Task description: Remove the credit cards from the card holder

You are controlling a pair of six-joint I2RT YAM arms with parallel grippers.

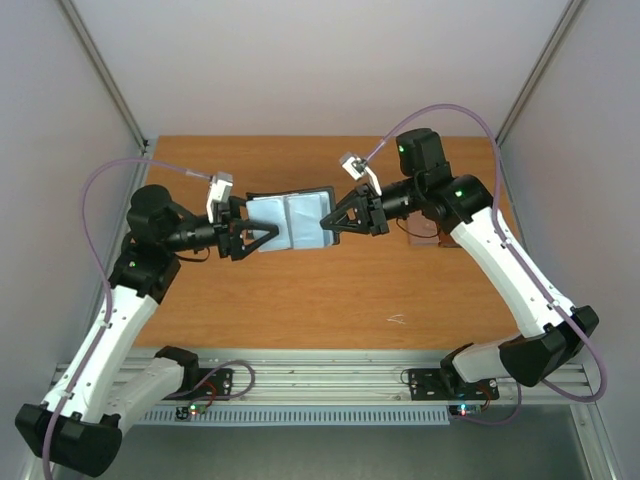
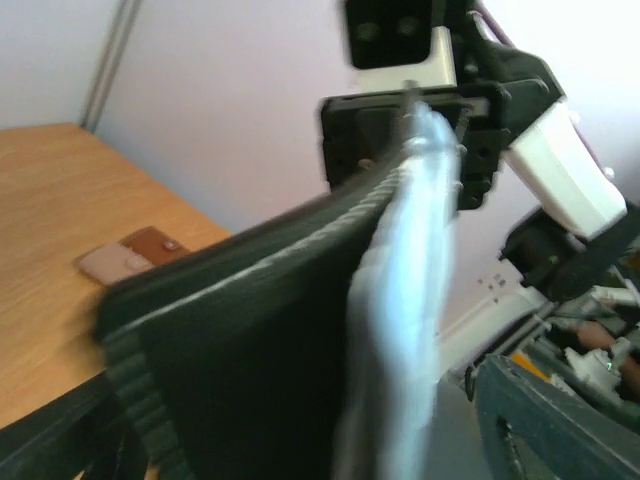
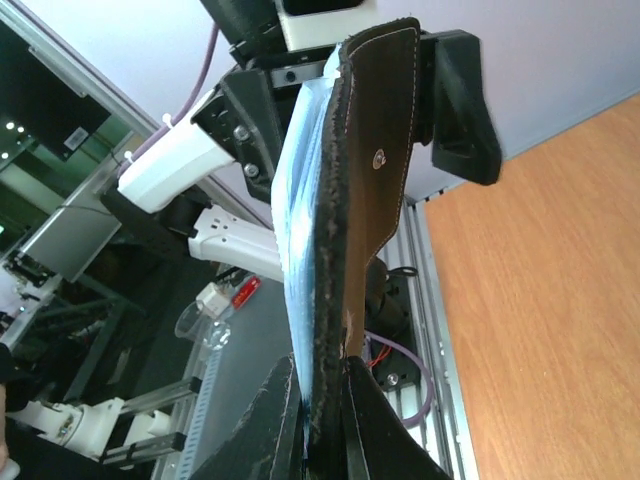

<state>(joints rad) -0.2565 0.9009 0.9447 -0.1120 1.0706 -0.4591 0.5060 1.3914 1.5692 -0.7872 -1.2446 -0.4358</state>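
Held the holder (image 1: 290, 220) open above the wooden tabletop (image 1: 330, 300), pale walls (image 1: 300, 60) around. Clamped one edge in the right fingers (image 3: 385, 445); had the left fingers (image 2: 540, 420) spread apart at the other.

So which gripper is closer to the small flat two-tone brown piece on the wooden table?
Right. The right gripper pinches the black folding card holder at the edge nearest the two-tone brown piece; the left gripper is at the opposite edge.
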